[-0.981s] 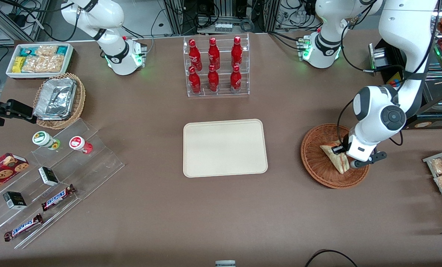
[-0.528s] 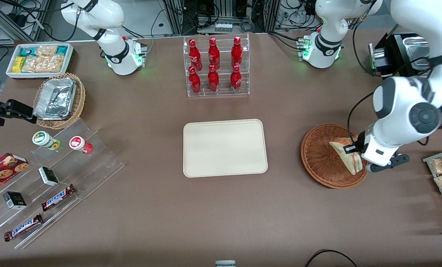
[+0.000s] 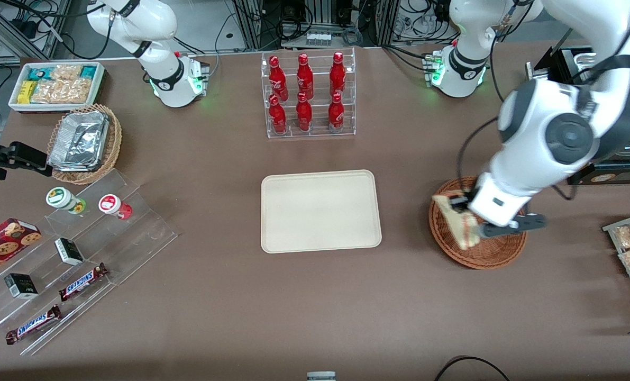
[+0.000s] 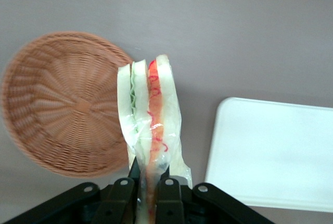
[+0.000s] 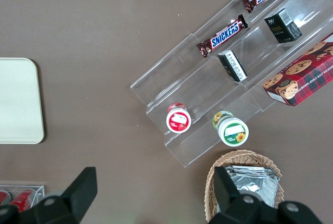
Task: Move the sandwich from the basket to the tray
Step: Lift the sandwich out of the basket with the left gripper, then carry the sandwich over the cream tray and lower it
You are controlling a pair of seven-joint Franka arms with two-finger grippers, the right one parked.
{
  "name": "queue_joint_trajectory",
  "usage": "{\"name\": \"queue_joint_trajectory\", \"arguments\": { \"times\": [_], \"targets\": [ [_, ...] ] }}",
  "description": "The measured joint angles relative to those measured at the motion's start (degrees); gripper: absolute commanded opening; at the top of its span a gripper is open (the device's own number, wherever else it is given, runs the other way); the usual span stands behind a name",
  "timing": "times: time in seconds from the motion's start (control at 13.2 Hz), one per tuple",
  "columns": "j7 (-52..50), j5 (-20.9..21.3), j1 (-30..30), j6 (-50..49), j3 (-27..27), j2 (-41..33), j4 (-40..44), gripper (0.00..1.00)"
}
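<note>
- Lifted clear since a second ago — sandwich (image 3: 458, 225) raised out of the basket (image 3: 497, 253) and carried toward the tray-side rim, wrist swung up and over with it.
- Gripper (image 4: 147, 187) clamped on the sandwich's lower end, wedge held upright on edge, red and green filling stripe showing along the cut face; plastic wrap visible around the bread.
- In the front view, gripper (image 3: 467, 221) hanging above the basket's rim on the side nearest the tray (image 3: 321, 210), sandwich in the air rather than resting on wicker.
- Judged step: transport toward the tray. Best done with height kept until past the rim, then a level sweep across the bare table strip — lowered only once over the tray's middle, released low so the wedge does not topple or slide off the shallow lip.
- Grip narrow and near one end; likely to pivot if swung fast, so a slow carry seems wise.
- Basket (image 4: 60, 104) now empty, weave bare inside.
- Tray (image 4: 276, 153) empty too, nothing on its cream surface.
</note>
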Motion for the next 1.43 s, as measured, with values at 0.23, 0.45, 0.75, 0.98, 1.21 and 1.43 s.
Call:
{"name": "queue_joint_trajectory", "arguments": {
  "times": [0.23, 0.45, 0.75, 0.98, 1.21, 1.43],
  "targets": [
    [-4.46, 1.27, -0.32, -0.01, -6.24, 1.66, 1.45, 0.00],
    [-9.34, 4.77, -1.38, -0.07, -11.03, 3.60, 1.65, 0.00],
    [-20.33, 11.54, -10.22, 0.12, -12.06, 10.88, 5.24, 0.00],
    [-23.69, 14.57, -14.99, 1.71, -12.09, 16.45, 8.83, 0.00],
    [-25.49, 17.12, -16.59, 7.02, -12.07, 20.37, 9.68, 0.00],
    [-25.54, 19.13, -17.39, 11.56, -12.06, 24.22, 9.99, 0.00]
  ]
}}
